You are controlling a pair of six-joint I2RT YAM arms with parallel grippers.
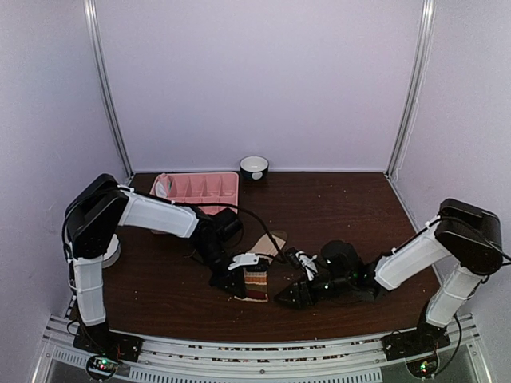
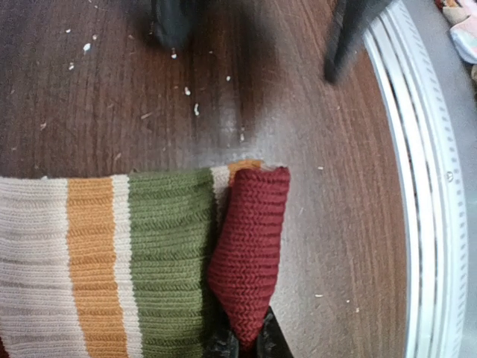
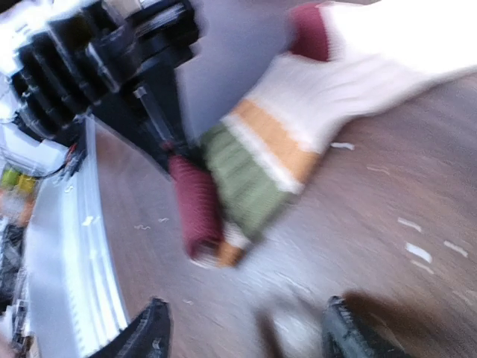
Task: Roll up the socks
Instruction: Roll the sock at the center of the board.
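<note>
Currently, the left gripper is clamped shut on the folded-over maroon end of a ribbed knitted sock banded in cream, orange, olive green and maroon. The rest of the sock lies flat on the dark wooden table, stretching off to one side of those jaws. The right gripper stands wide open and empty, with the sock just ahead of its fingertips. Rolling looks barely started, with one fold made. The next move probably calls for turning the pinched end over again along the sock while keeping the roll tight.

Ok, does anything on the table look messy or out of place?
Pale crumbs are scattered over the dark table beside the striped sock. Nothing else stands out.
</note>
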